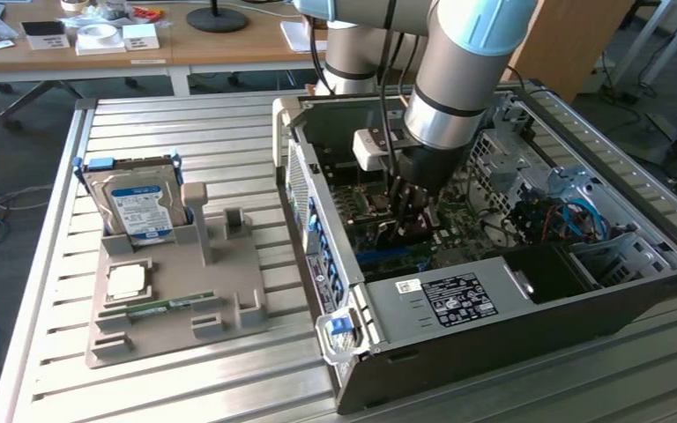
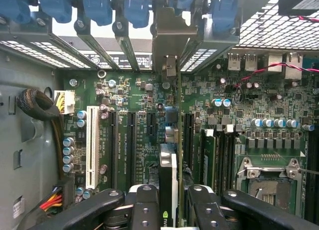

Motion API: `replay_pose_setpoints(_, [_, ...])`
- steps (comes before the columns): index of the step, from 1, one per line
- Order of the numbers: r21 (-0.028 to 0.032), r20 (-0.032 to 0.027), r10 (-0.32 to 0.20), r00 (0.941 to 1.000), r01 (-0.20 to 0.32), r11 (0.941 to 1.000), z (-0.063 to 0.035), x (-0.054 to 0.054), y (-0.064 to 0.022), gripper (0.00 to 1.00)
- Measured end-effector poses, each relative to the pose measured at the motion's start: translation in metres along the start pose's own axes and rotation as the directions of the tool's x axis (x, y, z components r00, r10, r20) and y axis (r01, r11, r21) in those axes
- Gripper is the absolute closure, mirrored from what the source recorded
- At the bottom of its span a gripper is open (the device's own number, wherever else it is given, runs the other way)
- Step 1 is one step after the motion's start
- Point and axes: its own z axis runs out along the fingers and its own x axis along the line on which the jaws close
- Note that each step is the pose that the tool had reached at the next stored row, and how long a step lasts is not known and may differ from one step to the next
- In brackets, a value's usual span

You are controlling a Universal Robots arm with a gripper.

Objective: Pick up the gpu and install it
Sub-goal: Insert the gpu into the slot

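- The hard drive point(image 1: 141, 207) carries a blue-and-white label, and the power supply point(image 1: 492, 280) a black label point(image 1: 457, 300) with white print; neither can be read.
- White print runs between the slots of the motherboard point(image 2: 129, 90), too fine to read.
- A slatted metal counter point(image 1: 197, 379) bears the open computer case point(image 1: 527, 344); a wooden desk point(image 1: 233, 44) with small white boxes stands far behind.
- At the exterior view's left, a grey fixture point(image 1: 174, 335) holds the hard drive upright, with a green memory stick point(image 1: 162, 307) lying flat near it.
- The gripper point(image 2: 168, 202) is inside the case, closed on the gpu point(image 2: 168, 175).
- The gpu stands on edge over the motherboard between black slots, its metal bracket point(image 2: 169, 41) up against the rear openings under blue latches point(image 2: 134, 8).
- A white slot point(image 2: 92, 145) and a cable bundle point(image 2: 42, 108) lie to one side, well apart from the gpu.
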Motion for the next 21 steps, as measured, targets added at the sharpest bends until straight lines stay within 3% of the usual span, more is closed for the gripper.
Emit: replay_pose_setpoints(21, [0.0021,-0.0001,0.0,1.0,0.0,1.0,0.0043,0.0006,0.0023,0.73])
